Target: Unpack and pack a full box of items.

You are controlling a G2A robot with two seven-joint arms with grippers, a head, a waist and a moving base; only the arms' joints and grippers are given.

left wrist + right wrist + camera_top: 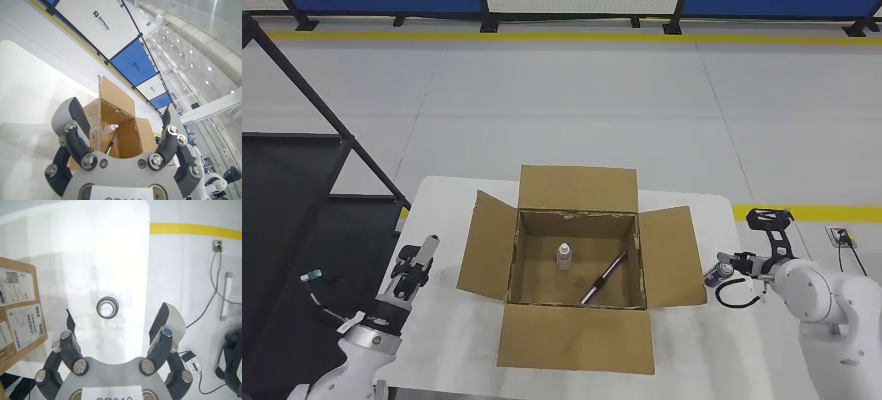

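Observation:
An open cardboard box (577, 335) stands mid-table with all flaps folded out. Inside it a small white bottle (565, 255) stands near the back and a dark pen-like rod (603, 277) lies slanted. The left wrist view shows the same box (117, 100), bottle (109, 128) and rod (112, 142). My left gripper (422, 255) (124, 115) is open and empty, left of the box. To the right of the box, my right gripper (725, 266) (116, 317) is open above a can standing on the table.
The white table (442, 210) has bare room on both sides of the box. The box's labelled right flap (19, 313) lies close to the right gripper. A black frame (302, 120) stands off the table's left; cables (211, 298) lie on the floor at right.

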